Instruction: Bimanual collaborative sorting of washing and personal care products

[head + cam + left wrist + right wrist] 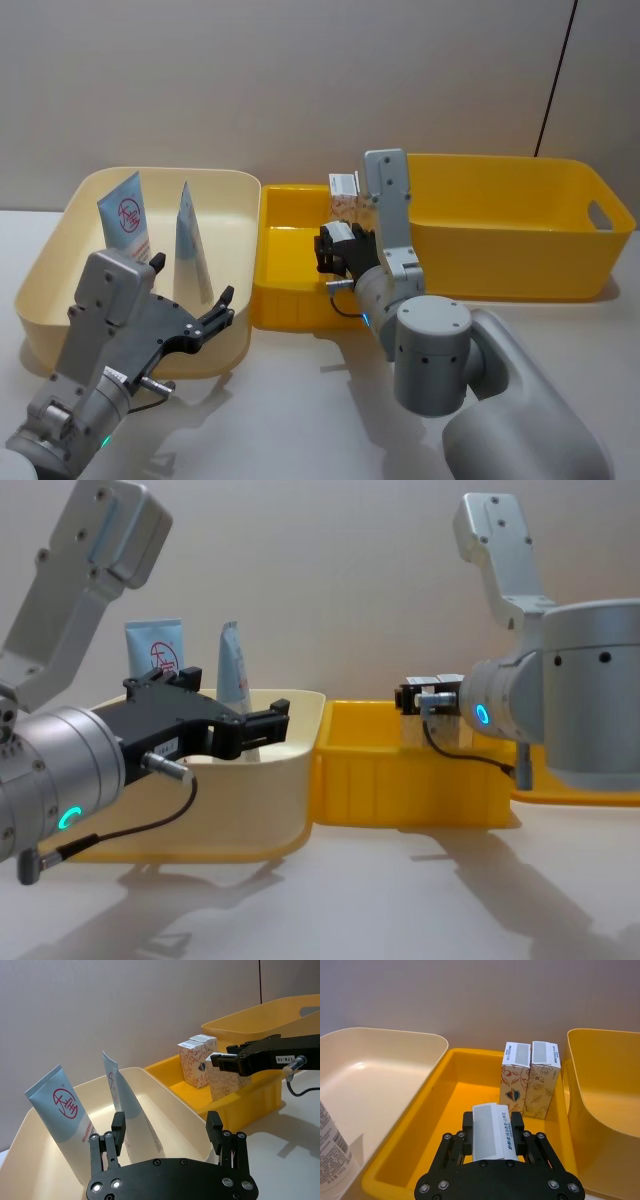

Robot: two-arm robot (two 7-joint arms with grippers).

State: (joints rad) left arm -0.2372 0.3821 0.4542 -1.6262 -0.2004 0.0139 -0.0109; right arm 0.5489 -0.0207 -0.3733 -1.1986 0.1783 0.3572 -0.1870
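The right gripper [492, 1127] is pinching a small white cardboard carton [489, 1136] by its sides as it stands in the shallow yellow plastic bin [437, 1125]. Just beyond it, 2 white cartons with coloured prints [516, 1080] are standing upright and touching each other against that bin's far wall. The left gripper [167, 1127] is hovering with its fingers spread above the near rim of the cream plastic bin [55, 240]. Inside this bin, 2 tall pale-blue-and-white squeeze tubes [127, 215] are standing slightly apart, 1 of them facing out with a red round logo. A deep yellow plastic bin [500, 250] with a handle slot is sitting just beside the shallow one, on the robot's right. All 3 bins are resting on a pale table [300, 400] before a plain wall [300, 80], where a thin black cable [558, 75] is running down.
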